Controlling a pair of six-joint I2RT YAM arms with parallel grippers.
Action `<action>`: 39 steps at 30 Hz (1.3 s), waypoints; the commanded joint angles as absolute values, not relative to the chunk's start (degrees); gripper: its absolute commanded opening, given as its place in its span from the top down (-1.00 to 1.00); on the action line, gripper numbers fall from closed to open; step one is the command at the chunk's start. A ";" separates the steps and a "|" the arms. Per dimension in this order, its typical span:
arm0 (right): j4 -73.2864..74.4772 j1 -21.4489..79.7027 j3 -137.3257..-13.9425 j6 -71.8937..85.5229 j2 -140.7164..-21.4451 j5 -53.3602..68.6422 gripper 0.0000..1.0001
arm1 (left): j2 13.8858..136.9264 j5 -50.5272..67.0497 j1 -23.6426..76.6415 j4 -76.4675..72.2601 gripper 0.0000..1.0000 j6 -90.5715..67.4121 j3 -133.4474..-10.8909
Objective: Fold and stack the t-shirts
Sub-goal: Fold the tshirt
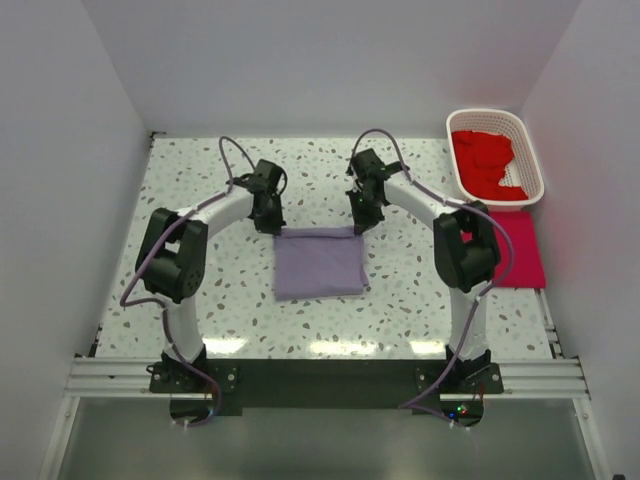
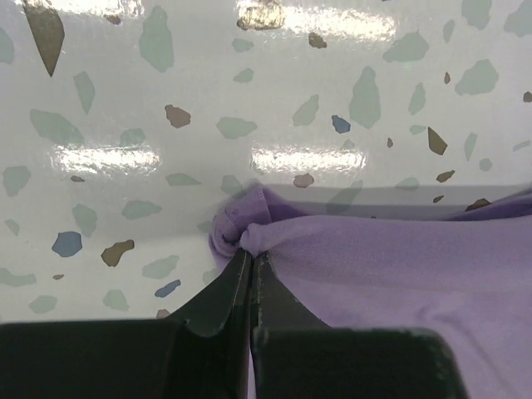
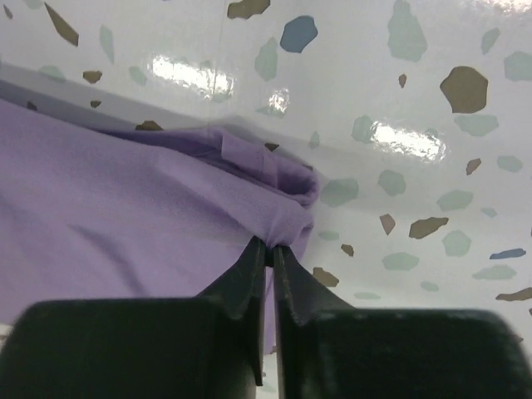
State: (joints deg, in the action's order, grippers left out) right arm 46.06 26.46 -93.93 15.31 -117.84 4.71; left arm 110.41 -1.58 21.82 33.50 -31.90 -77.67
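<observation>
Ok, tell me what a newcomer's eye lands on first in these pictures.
First, the folded purple t-shirt at the centre of the table, with the left gripper and right gripper each pinched shut on one of its far corners. Next, the white basket of red garments at the far right corner. A folded magenta garment lies just in front of the basket.

The top view looks steeply down from above and behind the near edge, taking in the whole bench [image 1: 420, 290]. Each wrist view sits very close to the surface, with the left fingers [image 2: 223, 301] and right fingers [image 3: 239, 284] filling the bottom. All three share the purple shirt [image 1: 318, 262] — its far corners, mid-bench.
</observation>
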 commanded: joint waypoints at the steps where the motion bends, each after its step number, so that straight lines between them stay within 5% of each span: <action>1: 41.05 26.19 -95.01 14.24 -117.25 5.80 0.70 | 107.50 -4.30 21.09 29.10 0.92 -31.82 -78.15; 7: 39.55 26.19 -92.21 14.41 -111.20 4.66 -0.02 | 100.30 -5.01 21.09 28.48 0.26 -32.61 -73.93; 12: 31.93 26.19 -85.18 15.29 -99.16 5.79 -0.19 | 87.84 -1.95 21.71 23.31 -0.35 -33.22 -66.11; 17: 20.68 25.75 -75.16 18.45 -96.42 21.16 -0.19 | 81.74 8.15 22.06 6.36 -0.27 -35.06 -52.92; 21: 5.41 24.79 -70.67 23.98 -100.35 29.60 -0.16 | 87.96 15.98 21.97 -5.61 0.14 -36.38 -51.50; 27: -12.09 20.14 -69.08 33.12 -109.94 37.61 -0.15 | 102.10 16.95 20.04 -13.79 0.45 -39.98 -57.47; 35: -21.09 14.33 -71.63 39.02 -124.79 40.69 -0.11 | 112.23 18.55 15.56 -19.68 0.59 -42.98 -57.66; 39: -18.91 12.66 -70.84 38.50 -120.69 41.66 -0.13 | 110.57 18.90 14.33 -19.43 0.53 -42.54 -56.78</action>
State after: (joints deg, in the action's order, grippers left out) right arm -16.73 13.96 -70.70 38.96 -123.09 42.61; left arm 111.59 18.68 15.57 -15.94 -42.48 -57.10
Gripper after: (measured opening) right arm 0.556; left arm 0.220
